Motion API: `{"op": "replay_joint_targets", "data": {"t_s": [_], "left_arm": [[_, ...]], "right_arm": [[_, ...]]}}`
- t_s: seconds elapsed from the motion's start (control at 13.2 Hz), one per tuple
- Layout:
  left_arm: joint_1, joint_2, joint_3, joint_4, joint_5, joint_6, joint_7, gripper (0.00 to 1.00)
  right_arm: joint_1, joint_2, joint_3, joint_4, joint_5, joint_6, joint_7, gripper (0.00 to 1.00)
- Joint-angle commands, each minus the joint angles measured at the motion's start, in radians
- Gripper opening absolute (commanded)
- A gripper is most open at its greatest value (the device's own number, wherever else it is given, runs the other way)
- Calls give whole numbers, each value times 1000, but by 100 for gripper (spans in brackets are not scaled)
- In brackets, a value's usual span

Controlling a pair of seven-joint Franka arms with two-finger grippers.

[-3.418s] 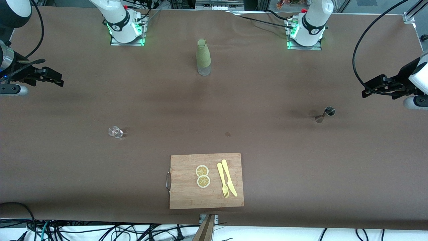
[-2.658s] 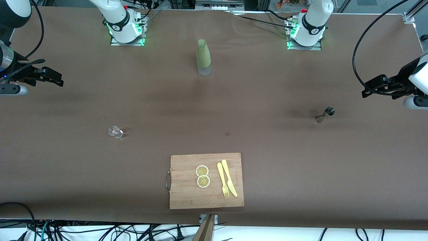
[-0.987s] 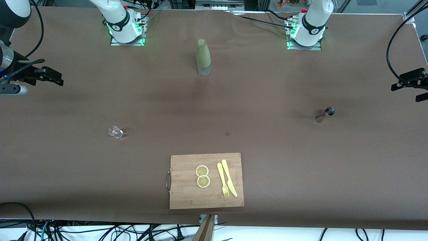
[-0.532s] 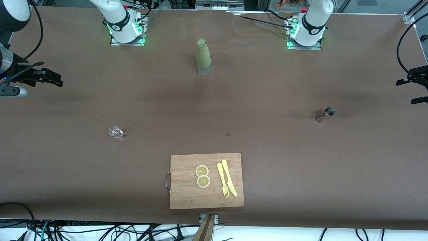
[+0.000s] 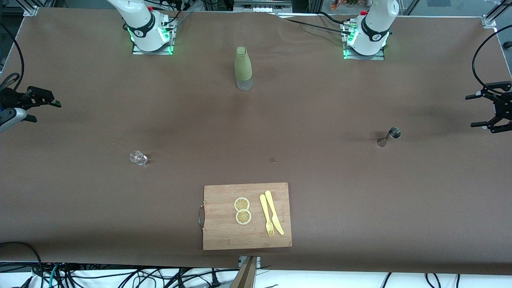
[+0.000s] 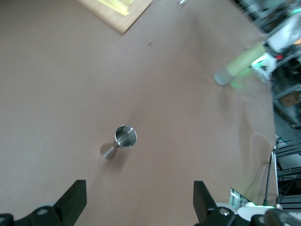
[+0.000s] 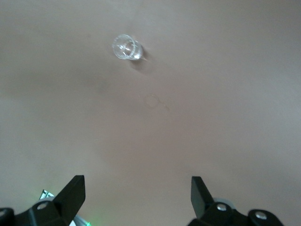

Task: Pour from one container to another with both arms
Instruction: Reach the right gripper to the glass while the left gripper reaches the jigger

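A small steel jigger (image 5: 390, 136) stands on the brown table toward the left arm's end; it also shows in the left wrist view (image 6: 123, 140). A small clear glass (image 5: 138, 157) stands toward the right arm's end, and the right wrist view looks down on the glass (image 7: 126, 47). My left gripper (image 5: 475, 111) hangs open over the table's edge at its own end, apart from the jigger, and is empty (image 6: 139, 207). My right gripper (image 5: 45, 112) hangs open over its end of the table, apart from the glass, and is also empty (image 7: 137, 197).
A green bottle with a clear base (image 5: 243, 68) stands upright between the two arm bases. Near the front edge lies a wooden cutting board (image 5: 224, 232) with two lemon slices (image 5: 242, 210), a yellow fork (image 5: 267, 222) and a yellow knife (image 5: 274, 212).
Both grippers have swung out toward their ends of the table and turned to face down over it. The left gripper's fingers now stand wide apart. Nothing on the table has moved.
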Motion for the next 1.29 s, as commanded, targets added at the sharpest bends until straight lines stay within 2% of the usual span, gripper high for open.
{"op": "replay_joint_targets", "data": {"t_s": [0.0,0.3,0.53,0.68,0.91,1.06,1.22], "left_arm": [[49,160,9,24,-135,-76,258,100],[73,286,9,28,-247,-114,470,100],[87,392,8,28,-337,-168,674,100],[87,421,5,27,-351,-174,785,100],[89,455,2,27,-373,-174,857,100],[89,515,0,27,-427,-177,903,100],[89,543,-1,22,-437,-176,954,100]], "right_arm": [[-41,83,-4,43,101,-20,-158,100],[-92,197,-4,59,302,-8,-486,100],[-113,373,-4,138,509,6,-820,100],[-118,494,-2,202,649,29,-1052,100],[-118,585,-2,235,802,35,-1270,100],[-118,639,1,231,874,20,-1418,100],[-118,663,1,228,899,-39,-1538,100]]}}
